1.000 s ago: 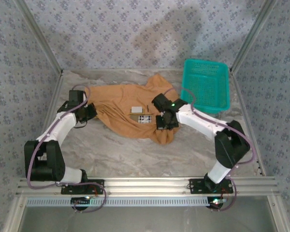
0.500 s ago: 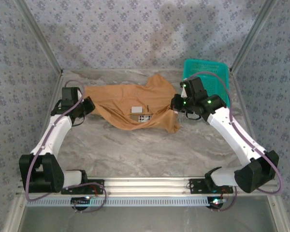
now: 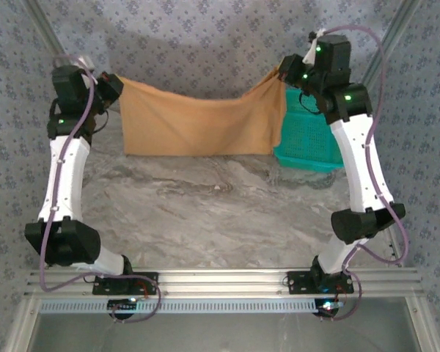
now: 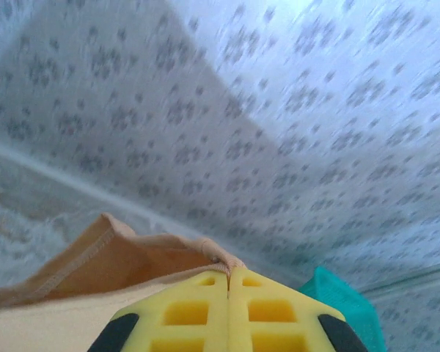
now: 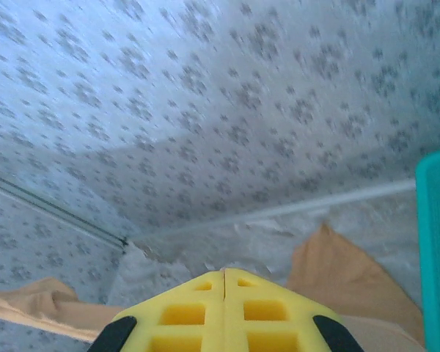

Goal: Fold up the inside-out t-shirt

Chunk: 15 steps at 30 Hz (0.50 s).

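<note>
Yellow-tipped left gripper (image 3: 116, 83): raised high, jaws pinched together on the upper left corner of the inside-out t-shirt (image 3: 198, 121); stitched hem bunched just beside the tips in the wrist view.
Inside-out t-shirt: strung as a tan sheet between the two grippers, top edge sagging midway; lower edge at or just above the table (image 3: 220, 213), contact not clear.
Right gripper (image 3: 282, 73): about level with the left one, jaws closed tight on the upper right corner; cloth gathered into a point under the tips.
Teal basket (image 3: 312, 147): below the right gripper, on the far side of the cloth's right edge, very close to it.
Step in hand: judged as lift-and-spread ahead of laying flat.
Doing it well: ease the tips apart evenly to take out the sag, stopping short of a tug; hold both level; lower so the bottom edge lands first, then draw toward the near side to lay the body smooth; steer the right edge clear of the basket.
Risk: small corner pinches, so a slip is likely under any jerk.
</note>
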### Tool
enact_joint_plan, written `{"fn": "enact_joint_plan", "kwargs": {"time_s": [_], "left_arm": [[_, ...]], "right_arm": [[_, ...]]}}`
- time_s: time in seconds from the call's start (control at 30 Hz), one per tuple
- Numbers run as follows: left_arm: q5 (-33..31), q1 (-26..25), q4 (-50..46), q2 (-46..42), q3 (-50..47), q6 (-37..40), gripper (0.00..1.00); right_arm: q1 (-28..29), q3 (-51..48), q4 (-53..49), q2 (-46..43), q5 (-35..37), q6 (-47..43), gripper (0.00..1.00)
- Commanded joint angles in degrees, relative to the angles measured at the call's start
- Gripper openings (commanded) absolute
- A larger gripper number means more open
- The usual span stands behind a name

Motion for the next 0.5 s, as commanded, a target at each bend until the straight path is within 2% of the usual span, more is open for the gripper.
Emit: {"fn": "enact_joint_plan", "kwargs": {"time_s": [0.0,0.17,0.47], "left_arm": [[2.2,1.9,1.4,-4.7,1.0,-3.4,0.00],[2.9,3.3,1.3,-15.4,-2.5,-1.2,0.00],[5.0,3.3,-9.5,-29.4,-7.3,4.6,0.00]], "right_arm": [[-0.3,2.4,-3.1,-3.8,0.1,-1.2,0.00],[-0.2,-4.4,-2.0,-14.9,-1.1,-2.2,0.00],[-0.2,-16.9,-0.7,-31.5,-3.7,-1.5,0.00]]}}
